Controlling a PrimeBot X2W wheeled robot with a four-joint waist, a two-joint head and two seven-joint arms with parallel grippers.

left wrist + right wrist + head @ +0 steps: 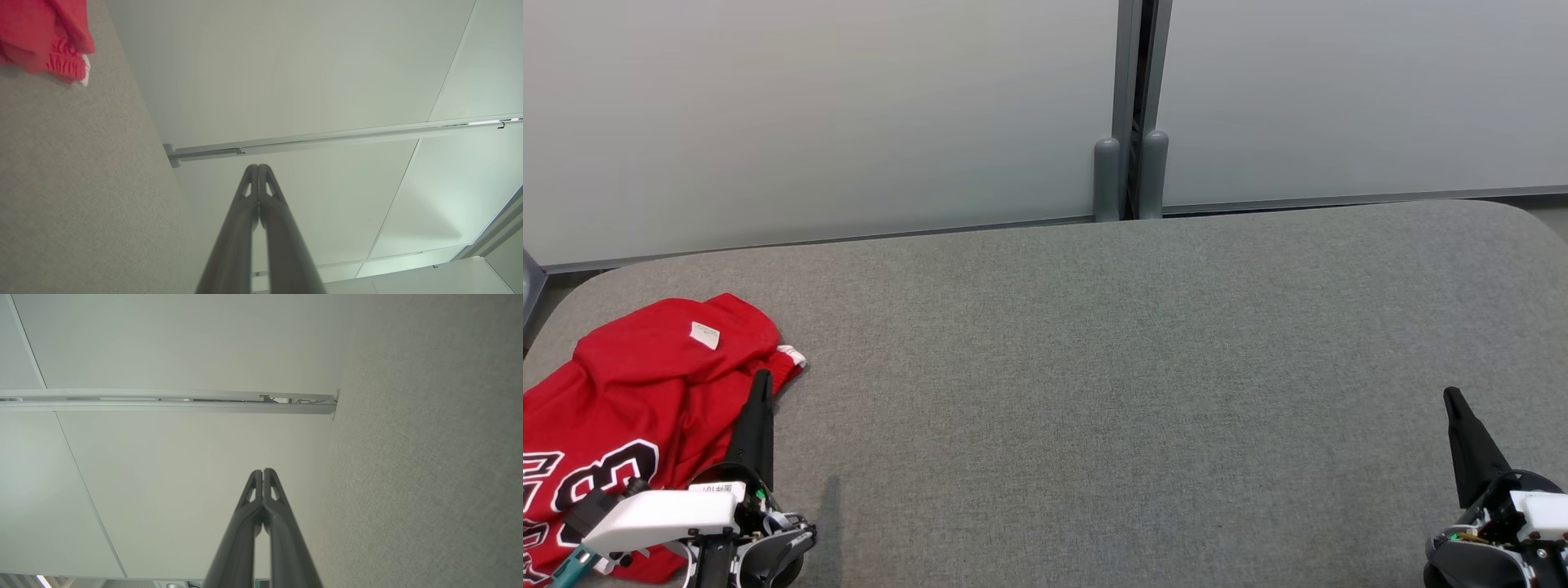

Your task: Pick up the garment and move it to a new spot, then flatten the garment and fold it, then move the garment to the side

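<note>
Well, left gripper point(760, 382) n right gripper point(1454, 400) r shut, empty. Shirt point(629, 392) sits beside left jaws; still shut, they'd just shove it.

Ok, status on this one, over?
Left claw and right claw shut, empty. Red jersey crumpled at grey surface's left end, unfolded. Nothing seen in the way.

The red garment point(629, 392) runs off the head view's left edge.
</note>
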